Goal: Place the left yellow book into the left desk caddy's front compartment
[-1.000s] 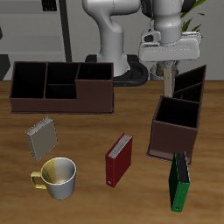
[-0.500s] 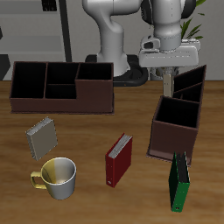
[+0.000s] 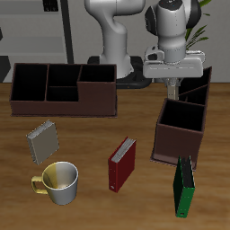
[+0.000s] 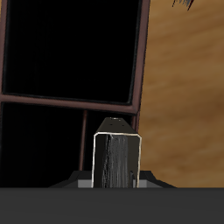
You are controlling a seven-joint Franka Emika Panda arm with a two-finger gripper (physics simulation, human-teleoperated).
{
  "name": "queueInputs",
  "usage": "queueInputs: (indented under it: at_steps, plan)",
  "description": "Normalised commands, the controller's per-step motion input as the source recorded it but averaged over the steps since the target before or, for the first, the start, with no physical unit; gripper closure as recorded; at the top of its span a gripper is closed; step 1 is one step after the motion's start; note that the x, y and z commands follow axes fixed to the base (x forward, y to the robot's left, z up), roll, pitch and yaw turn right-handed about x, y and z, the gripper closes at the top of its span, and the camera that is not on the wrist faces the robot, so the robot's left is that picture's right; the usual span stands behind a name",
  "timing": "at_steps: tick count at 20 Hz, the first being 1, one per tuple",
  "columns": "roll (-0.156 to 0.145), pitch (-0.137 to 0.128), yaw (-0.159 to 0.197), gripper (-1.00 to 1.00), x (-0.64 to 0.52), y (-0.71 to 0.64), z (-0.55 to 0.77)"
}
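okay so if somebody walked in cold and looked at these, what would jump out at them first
Probably the claw, hanging over the left desk caddy and shut on the left yellow book, held upright above the caddy's black compartments. Next, the red book and green book near the table's front edge, beside a yellow-and-white mug.

The tool (image 3: 172, 87) is travelling downward above the surface, carrying the left yellow book (image 3: 172, 86) with it: 1 second ago the pair were hanging higher over the left desk caddy (image 3: 180, 131), and now they are sitting lower, closer to its dark interior. The arm's wrist is moving down along with them. The book is hanging slightly lower than before, its lower end dropping a little toward the caddy's compartments.
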Motion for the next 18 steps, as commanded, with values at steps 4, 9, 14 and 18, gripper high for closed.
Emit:
queueInputs:
  at_steps: [4, 9, 14, 18]
  plan:
    - [0.024, 0.045, 0.001, 1.00, 0.01, 0.11, -0.23]
    - [-0.013, 0.039, 0.007, 1.00, 0.06, 0.01, -0.12]
    - [0.015, 0.058, 0.017, 1.00, 0.11, 0.07, -0.24]
    - [-0.004, 0.023, -0.003, -1.00, 0.04, 0.00, -0.05]
